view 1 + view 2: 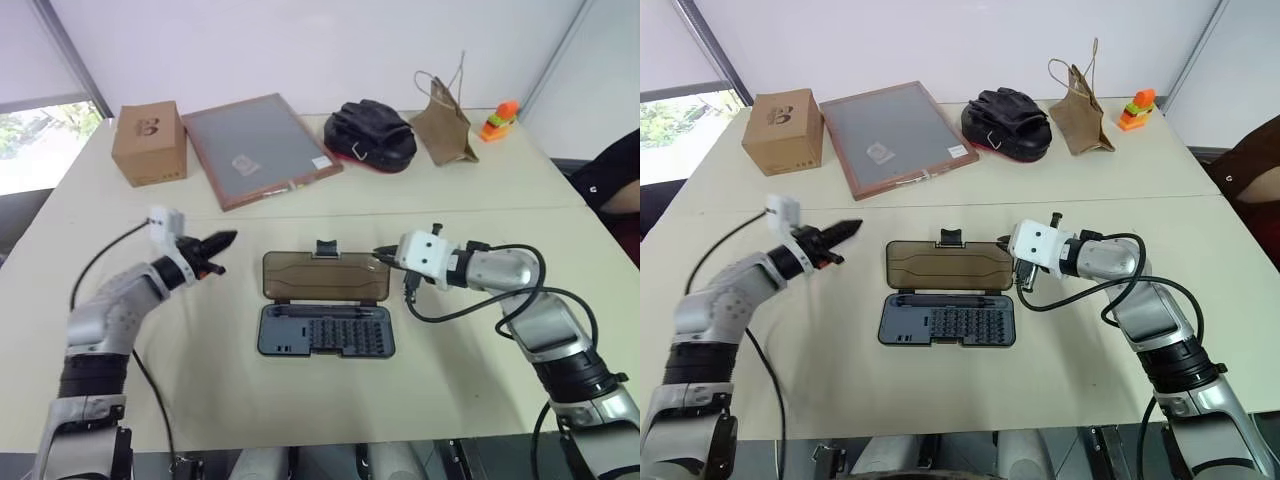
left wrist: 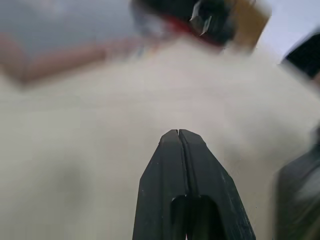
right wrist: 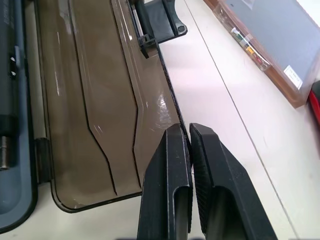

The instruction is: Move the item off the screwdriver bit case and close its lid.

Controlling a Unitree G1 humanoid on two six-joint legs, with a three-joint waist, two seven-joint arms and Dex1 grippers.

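Right wrist view shows the right gripper point(image 3: 189, 131) with fingers point(image 3: 169, 170) together at the open lid's point(image 3: 90, 100) edge. The left gripper point(image 1: 228, 240), fingers point(image 2: 200, 165) together, hovers beside the screwdriver bit case point(image 1: 325, 332).

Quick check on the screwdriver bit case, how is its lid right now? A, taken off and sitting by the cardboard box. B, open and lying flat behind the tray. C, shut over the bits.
B: the brown lid lies open and flat on the far side of the tray, which is uncovered.
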